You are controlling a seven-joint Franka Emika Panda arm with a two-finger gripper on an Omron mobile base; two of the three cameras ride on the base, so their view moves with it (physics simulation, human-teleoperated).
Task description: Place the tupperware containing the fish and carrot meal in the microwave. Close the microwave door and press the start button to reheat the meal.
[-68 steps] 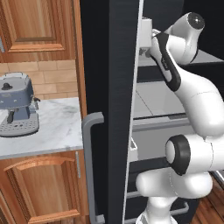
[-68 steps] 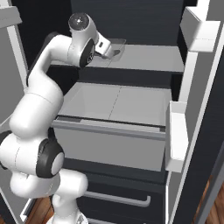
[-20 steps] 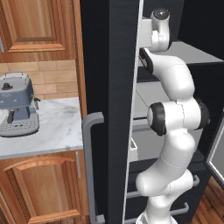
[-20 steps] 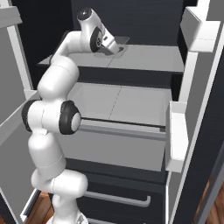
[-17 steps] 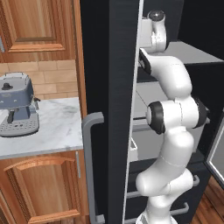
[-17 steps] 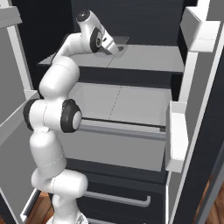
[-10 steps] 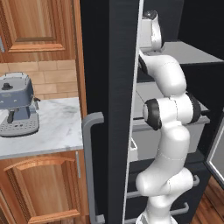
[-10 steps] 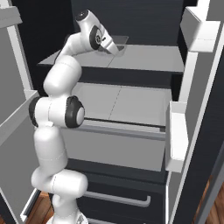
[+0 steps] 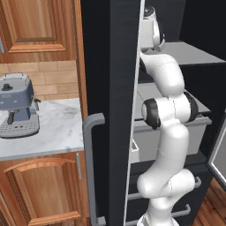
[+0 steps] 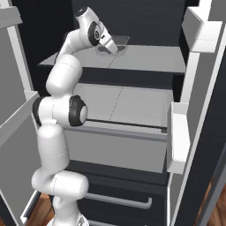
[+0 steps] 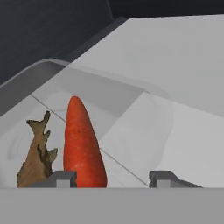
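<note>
On grey shelf [image 10: 145,59]: translucent smooth-walled tupperware [image 11: 109,118], tapered orange carrot [image 11: 82,144], ragged brown fish [image 11: 37,153]; fingers [image 11: 61,178] apart, straddling rim.

i get flat, even rendered light in all three feeds, with no single lamp i can place. the fridge interior behind the shelf [image 10: 145,59] falls off to near black, while the shelf itself and the white arm [image 10: 59,114] read bright without blown highlights. shadows are soft: a faint dark patch sits under the tupperware [image 10: 115,44]. no motion blur and no bending at the edges. both base feeds look coarse and slightly soft. up close, the carrot [image 11: 82,144] and fish [image 11: 37,153] stay sharp, and the tub wall shows pale see-through sheen, not glare.
</note>
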